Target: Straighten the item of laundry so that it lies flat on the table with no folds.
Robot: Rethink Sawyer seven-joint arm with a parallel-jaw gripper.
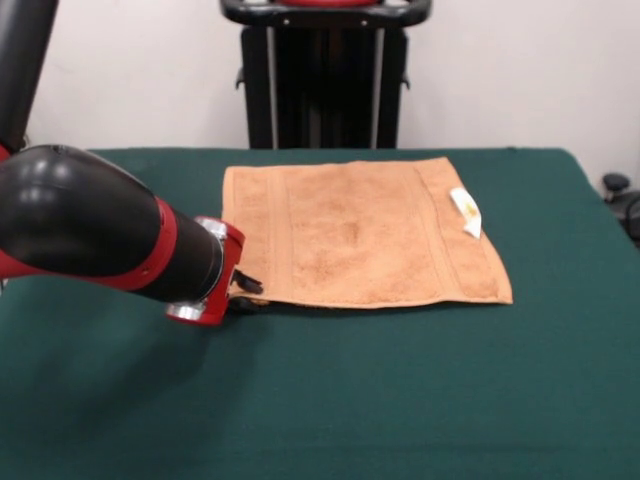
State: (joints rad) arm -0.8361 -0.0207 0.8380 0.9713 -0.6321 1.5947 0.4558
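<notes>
The gripper is tucking itself only partly behind the arm's own wrist, right at the towel's near left corner as I'm seeing it from across the table. Two black fingers are poking out beside the red ring of the wrist, one above the towel's edge and one below it, but I cannot tell whether they are clamped on the cloth. That corner itself is disappearing under the wrist too, and whether it is lying flat or lifted is staying hidden.

Going by size now. The table is filling the whole lower part of the scene, draped in dark green felt-like cloth, matte and smooth, its near and left edges running out of frame. The arm is sweeping in from the left, a fat glossy black cylinder with red bands, its upper part cut off at the top left corner. Behind it all, the pedestal is standing at the table's far side, black uprights, its top cut off.

The item of laundry is lying on the far middle of the table, an orange-tan terry towel, nubbly, roughly square, with woven bands running near its left and right edges. It is looking flat across all the part I can see. The white tag is sitting just inside the right edge, small and slightly curled.
</notes>
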